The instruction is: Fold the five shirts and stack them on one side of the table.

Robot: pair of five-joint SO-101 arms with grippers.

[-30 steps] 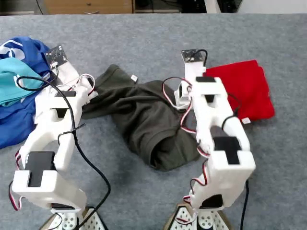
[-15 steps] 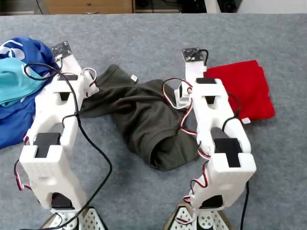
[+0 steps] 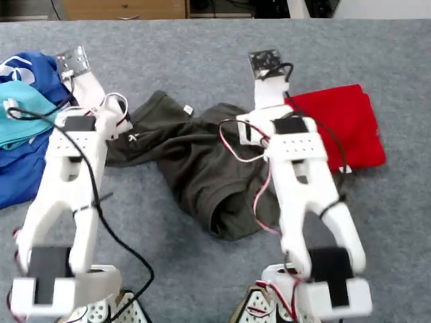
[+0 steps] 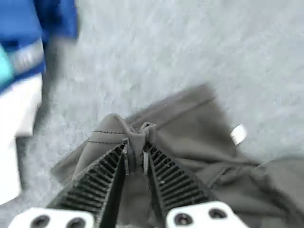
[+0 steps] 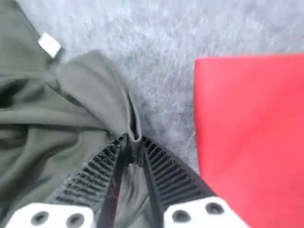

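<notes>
Shirt, dark olive cotton, crumpled point(image 3: 202, 168): lies unfolded at the middle of the grey felt-covered table point(image 3: 168, 54), between the two arms; one sleeve stretches toward the left arm, and the bulk is bunched in a rounded fold at the near edge.
Label, small white fabric tag point(image 3: 188, 110): sewn on the olive shirt's far edge, lying flat.
Left gripper point(image 4: 135, 152): black ribbed jaws nearly pressed together, pinching a raised ridge of the olive shirt's sleeve end; the cloth peaks up between the tips. Seen from above, it sits at the olive shirt's left end point(image 3: 126, 133).
Right gripper point(image 5: 133, 145): black ribbed jaws closed to a narrow slit, pinching a thin fold at the olive shirt's right far edge; the hem stands upright between the tips. From above, it sits at the olive shirt's right far corner point(image 3: 249, 131).
Shirt, red, folded into a neat rectangle point(image 3: 340, 131): flat on the table just right of the olive shirt, close beside the right gripper but apart from its jaws.
Shirt, royal blue with white print, unfolded point(image 3: 27, 155): heaped left of the olive shirt, beyond the left arm.
Shirt, turquoise, unfolded point(image 3: 20, 111): lies on top of the blue shirt, left of the olive shirt.
</notes>
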